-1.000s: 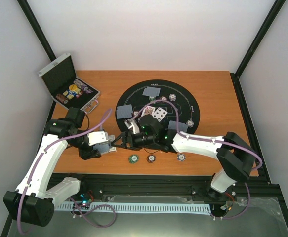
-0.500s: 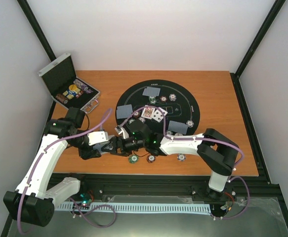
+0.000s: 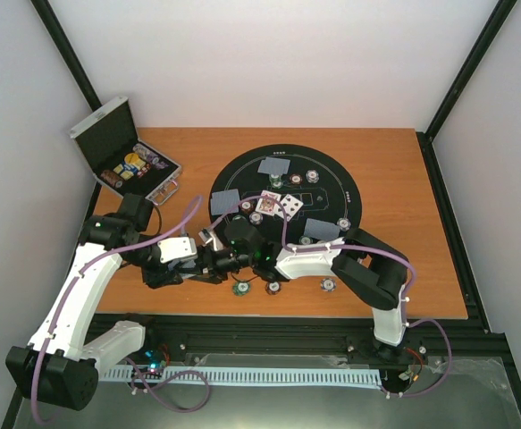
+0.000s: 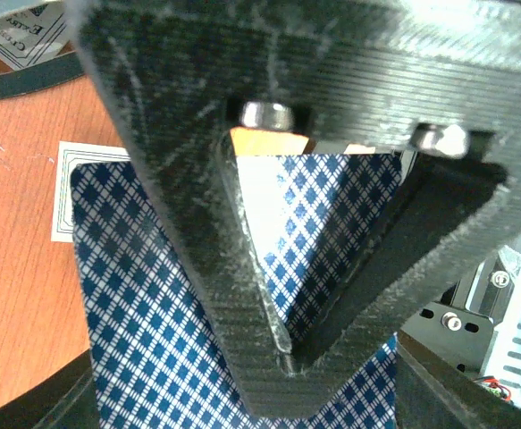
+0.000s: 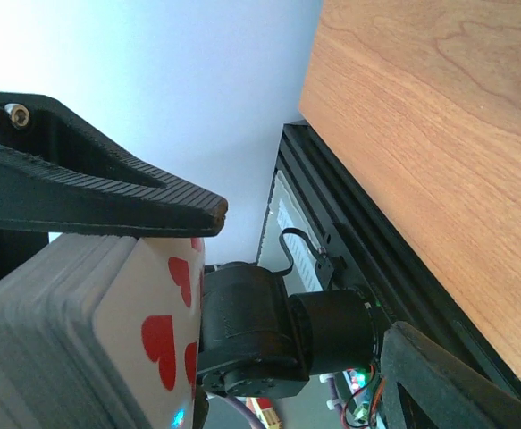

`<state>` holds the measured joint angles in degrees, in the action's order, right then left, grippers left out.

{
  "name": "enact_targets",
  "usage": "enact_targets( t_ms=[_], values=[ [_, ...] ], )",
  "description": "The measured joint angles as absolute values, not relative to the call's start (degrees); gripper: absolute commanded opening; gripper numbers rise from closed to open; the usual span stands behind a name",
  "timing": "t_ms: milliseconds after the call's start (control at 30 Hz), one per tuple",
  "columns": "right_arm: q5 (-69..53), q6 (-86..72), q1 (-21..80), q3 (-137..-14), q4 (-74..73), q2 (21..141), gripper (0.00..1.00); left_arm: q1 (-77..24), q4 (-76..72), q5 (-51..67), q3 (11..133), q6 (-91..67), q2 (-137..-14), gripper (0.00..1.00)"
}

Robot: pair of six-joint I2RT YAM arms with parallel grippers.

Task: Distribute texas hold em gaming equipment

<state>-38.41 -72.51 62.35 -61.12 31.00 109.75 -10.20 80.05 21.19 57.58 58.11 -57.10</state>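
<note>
1. The deck of cards is off the desk - it sits at the near-left, held up by the left fingers, which appear clamped on it.
2. The right fingers stand apart. The upper one lies against the deck's top, and the lower one is well clear below.
3. A red hearts face shows on the deck's underside in the right wrist view.
4. The deck's long axis runs out from the left wrist toward the right arm, which meets it head-on.
5. Judgement: the next move is a card peeled off the blue-backed top - so the right arm is the working one. The round black mat lies beyond it.
</note>
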Motion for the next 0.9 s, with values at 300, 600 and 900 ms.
enact_targets(
  t_ms=[300, 600, 900],
  values=[
    [-38.76, -73.17, 61.45, -59.29, 34.41, 109.75, 0.64, -10.20, 79.99, 21.23, 57.65, 58.08, -57.14, 0.01],
    [-39.75, -72.10, 59.64, -57.28, 34.96, 107.72, 0.59, -10.20, 79.90, 21.04, 57.71, 58.11, -57.28, 0.01],
    [-39.40, -69.43, 59.09, -57.28, 29.34, 104.66, 0.59, -10.20, 79.96, 21.17, 57.71, 58.11, -57.25, 0.01]
  ],
)
